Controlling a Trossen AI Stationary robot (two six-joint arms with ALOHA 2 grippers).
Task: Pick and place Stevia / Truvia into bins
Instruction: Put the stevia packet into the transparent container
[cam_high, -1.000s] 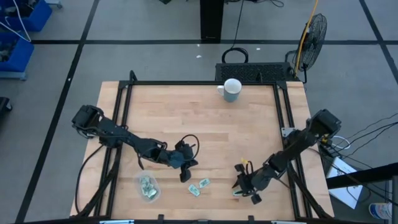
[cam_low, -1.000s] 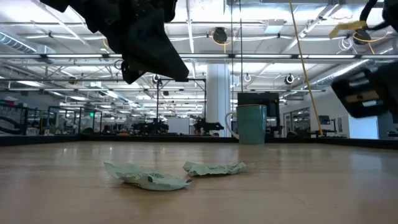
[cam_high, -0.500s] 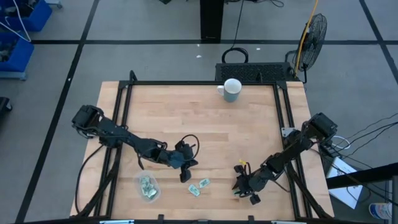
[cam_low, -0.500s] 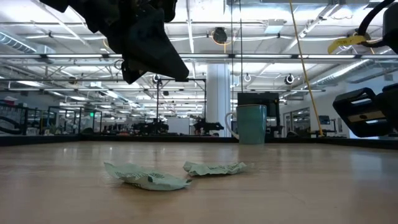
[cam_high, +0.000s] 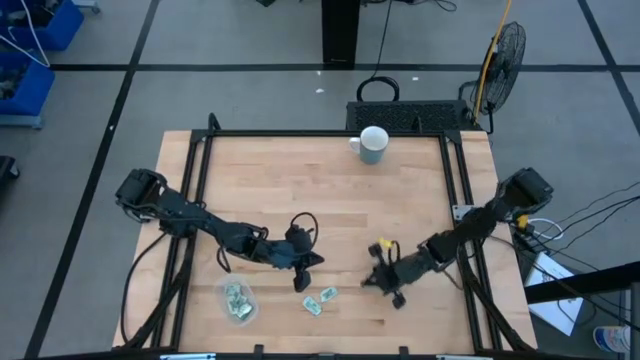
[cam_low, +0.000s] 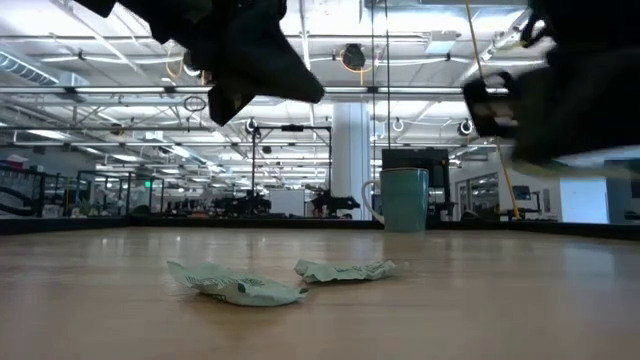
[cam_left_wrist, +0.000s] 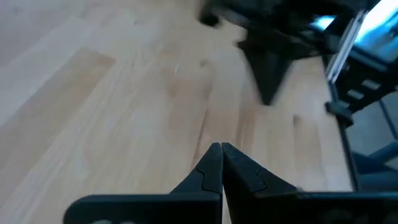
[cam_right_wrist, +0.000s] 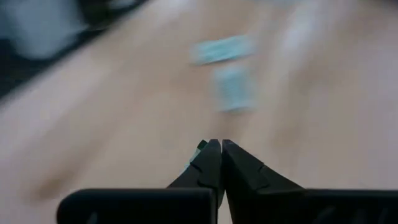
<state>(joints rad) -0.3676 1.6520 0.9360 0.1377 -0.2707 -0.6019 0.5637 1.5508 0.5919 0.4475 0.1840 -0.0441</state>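
Note:
Two pale green Stevia packets (cam_high: 328, 294) (cam_high: 312, 306) lie flat on the wooden table near its front edge; the low view shows them as crumpled packets (cam_low: 235, 285) (cam_low: 345, 270). The clear bin (cam_high: 237, 300) stands to their left with packets inside. My left gripper (cam_high: 312, 262) hovers above the table just beyond the loose packets, shut with nothing between its fingers (cam_left_wrist: 221, 149). My right gripper (cam_high: 367, 283) is to their right, pointing toward them, shut (cam_right_wrist: 217, 146) on a further packet. My right gripper pinches a pale green packet between its two fingers at their free ends. Only a sliver of the packet (cam_right_wrist: 200, 146) shows beside one finger; the fingers hide the rest. The gripper is above the table (cam_low: 560, 100), with the packet lifted clear.
A white mug (cam_high: 372, 144) stands at the table's far edge, teal-looking in the low view (cam_low: 403, 198). Black frame rails (cam_high: 300, 133) run along the table's far, left and right sides. Bare wood (cam_high: 330, 200) lies between the grippers and the mug.
My right gripper has shut on a packet that lay near the table's front right, taken it off the table, and moved fast toward the table's left and a little toward the far edge. My left gripper has shifted slightly toward the right.

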